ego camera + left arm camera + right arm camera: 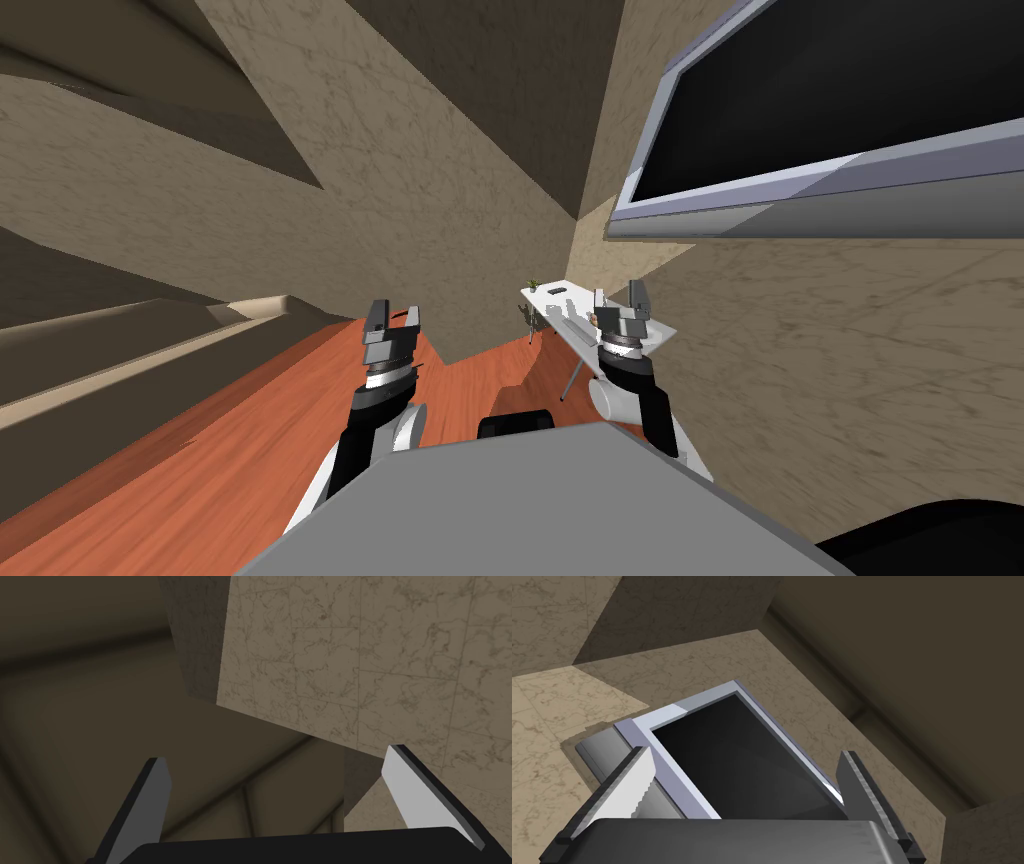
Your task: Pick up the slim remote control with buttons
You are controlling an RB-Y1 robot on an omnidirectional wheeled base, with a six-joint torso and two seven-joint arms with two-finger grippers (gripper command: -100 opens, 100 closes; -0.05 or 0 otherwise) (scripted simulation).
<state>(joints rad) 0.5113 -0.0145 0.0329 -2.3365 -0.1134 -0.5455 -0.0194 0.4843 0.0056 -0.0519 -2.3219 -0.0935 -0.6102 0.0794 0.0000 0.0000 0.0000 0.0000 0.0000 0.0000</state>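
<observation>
Red-brown wood floor [250,420] runs ahead of us to beige, marble-veined walls [400,150]. A small white table [541,298] on thin legs stands against the wall to our right. A large flat television [830,90] with a pale frame and a black screen hangs on that same wall, above the table and nearer to us.

The remote [557,290] is a slim dark bar lying flat on the tabletop near its far end. It is close to the far corner, where a little green plant [535,284] stands. It is too small here for us to see any buttons. A few pale small things lie further along the tabletop toward its near end, and we cannot make out what they are.

Our right gripper [620,292] is raised in front of the near half of the tabletop and does not touch the remote. Its two fingers are spread wide with nothing between them. In the right wrist view they frame the television screen.

Our left gripper [392,318] hangs over the floor, well apart from the table. Its fingers are also spread wide and hold nothing, and it points toward a wall corner.
</observation>
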